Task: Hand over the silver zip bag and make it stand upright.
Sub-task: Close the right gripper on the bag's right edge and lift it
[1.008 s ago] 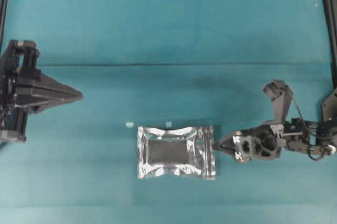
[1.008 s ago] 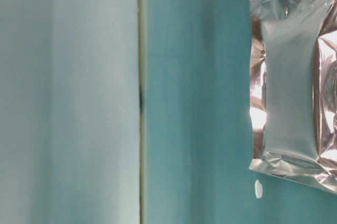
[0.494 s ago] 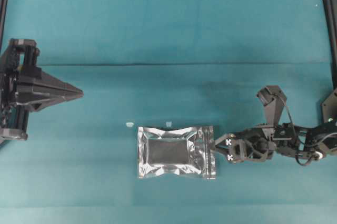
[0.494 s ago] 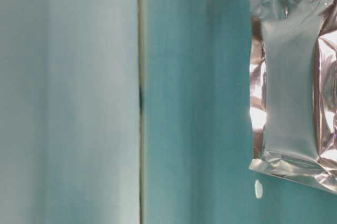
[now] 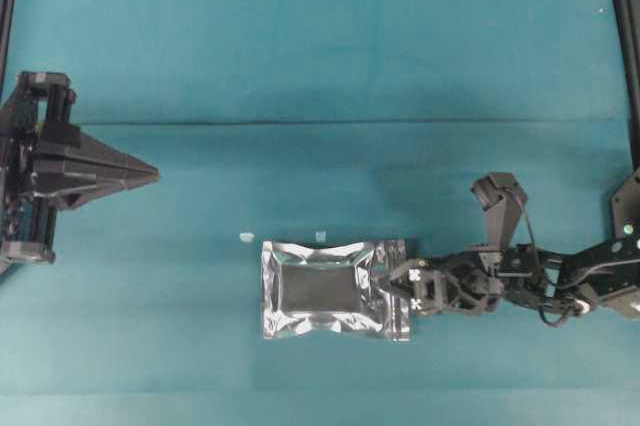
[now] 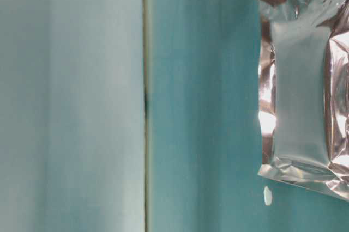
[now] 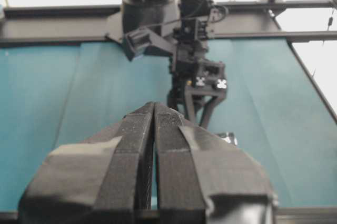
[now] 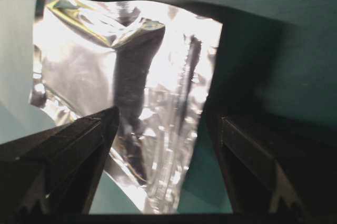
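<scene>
Teal cloth point(image 5: 320, 56) covers the whole table. At its left edge the left gripper point(image 5: 150, 175) hangs pinched fully together, holding nothing, well apart from everything else. Two tiny white specks point(image 5: 246, 237) sit just beyond the silver zip bag point(image 5: 335, 289), which lies flat a little below the middle of the table, its zip strip along the short edge on the right. At that edge sits the right gripper point(image 5: 390, 280), spread wide and gripping nothing yet; its wrist view shows one finger point(image 8: 79, 140) over the foil and the other off past the edge, so the zip strip lies between them. The bag looks light, thin, crinkly and slippery, likely to buckle or slide if pushed. The stiffer zip edge seems the best place to pinch, leaving the opposite end free for standing it up.
</scene>
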